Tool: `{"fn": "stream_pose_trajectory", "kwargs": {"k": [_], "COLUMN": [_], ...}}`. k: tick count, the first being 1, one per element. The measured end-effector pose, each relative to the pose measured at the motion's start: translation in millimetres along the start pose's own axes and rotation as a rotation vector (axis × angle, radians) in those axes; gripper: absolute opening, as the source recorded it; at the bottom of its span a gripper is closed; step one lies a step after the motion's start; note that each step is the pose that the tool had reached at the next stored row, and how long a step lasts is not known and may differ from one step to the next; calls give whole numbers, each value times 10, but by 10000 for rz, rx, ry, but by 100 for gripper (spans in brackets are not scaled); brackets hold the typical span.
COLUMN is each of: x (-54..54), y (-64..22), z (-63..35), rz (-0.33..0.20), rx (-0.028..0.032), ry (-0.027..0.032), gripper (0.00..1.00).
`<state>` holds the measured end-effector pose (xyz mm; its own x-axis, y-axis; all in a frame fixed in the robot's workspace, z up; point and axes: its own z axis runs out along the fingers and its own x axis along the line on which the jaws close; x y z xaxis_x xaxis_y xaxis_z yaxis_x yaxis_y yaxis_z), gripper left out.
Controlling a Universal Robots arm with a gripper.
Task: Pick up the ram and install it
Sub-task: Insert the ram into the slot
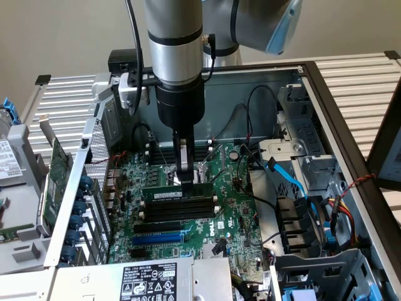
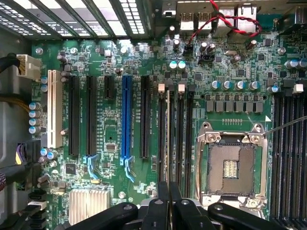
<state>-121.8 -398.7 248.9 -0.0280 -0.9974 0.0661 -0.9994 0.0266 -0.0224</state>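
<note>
The claw (image 1: 187,182) is gripping the top edge of the ram (image 1: 168,195), which is held just above its slot at 12 o'clock of the empty slots (image 1: 178,210); insertion is remaining.

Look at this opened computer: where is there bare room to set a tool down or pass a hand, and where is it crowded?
Free: the slatted surface outside the case on the exterior view's right and left. Crowded: the motherboard around the gripper and ram; the cable-filled drive bay.
</note>
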Motion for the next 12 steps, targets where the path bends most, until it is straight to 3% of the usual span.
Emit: {"fn": "stream_pose_trajectory", "kwargs": {"k": [12], "x": [17], "y": [0], "z": [48], "rz": [24], "rx": [14], "ry": [0], "gripper": [13]}}
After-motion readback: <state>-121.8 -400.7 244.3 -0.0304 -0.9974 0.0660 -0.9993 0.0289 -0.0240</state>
